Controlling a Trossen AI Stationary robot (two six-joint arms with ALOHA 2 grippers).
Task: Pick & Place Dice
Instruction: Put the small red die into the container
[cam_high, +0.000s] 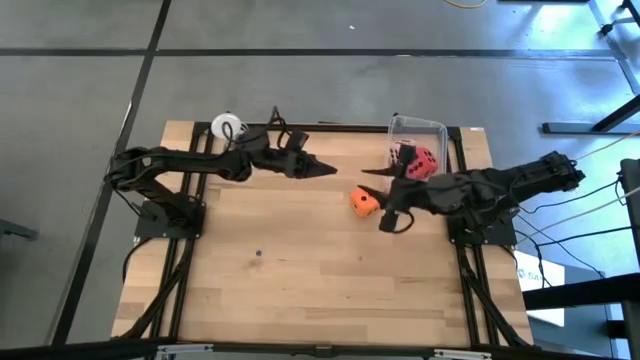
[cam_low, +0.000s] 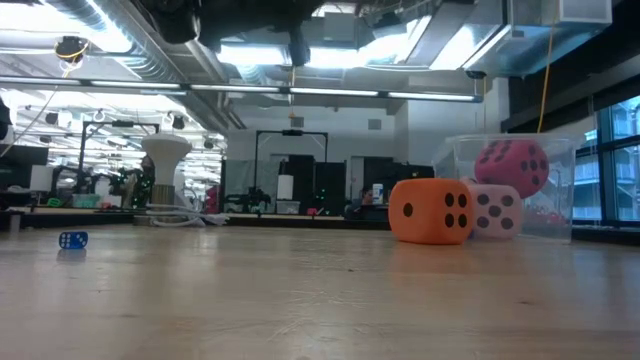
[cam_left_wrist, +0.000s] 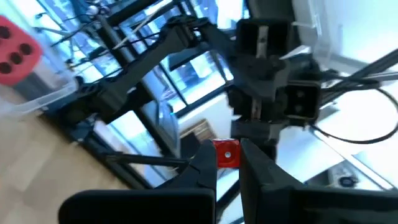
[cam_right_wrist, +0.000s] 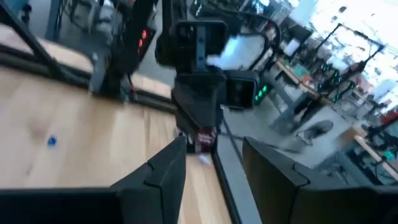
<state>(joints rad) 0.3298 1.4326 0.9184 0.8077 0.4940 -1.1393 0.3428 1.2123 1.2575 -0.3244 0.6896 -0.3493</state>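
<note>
1. High view: wooden table (cam_high: 300, 270) on a grey floor. Left gripper (cam_high: 328, 170) hangs over the table's far middle with its fingers closed on a small red die. Right gripper (cam_high: 372, 172) faces it, fingers parted and empty. Orange die (cam_high: 364, 201) lies on the table at about 7 o'clock from the right gripper, just beside it. Clear bin (cam_high: 420, 135) stands at the far right edge, holding a red die (cam_high: 424, 162).
2. Low view: lab room behind the tabletop. Orange die (cam_low: 431, 211) sits at 3 o'clock, in front of a pale pink die (cam_low: 497, 211); red die (cam_low: 511, 166) is above, inside the bin (cam_low: 560, 190). A small blue die (cam_low: 72, 240) lies at 9 o'clock.
3. Left wrist view: closed fingers (cam_left_wrist: 202, 171); right arm opposite.
4. Right wrist view: parted fingers (cam_right_wrist: 155, 174); left arm opposite.
</note>
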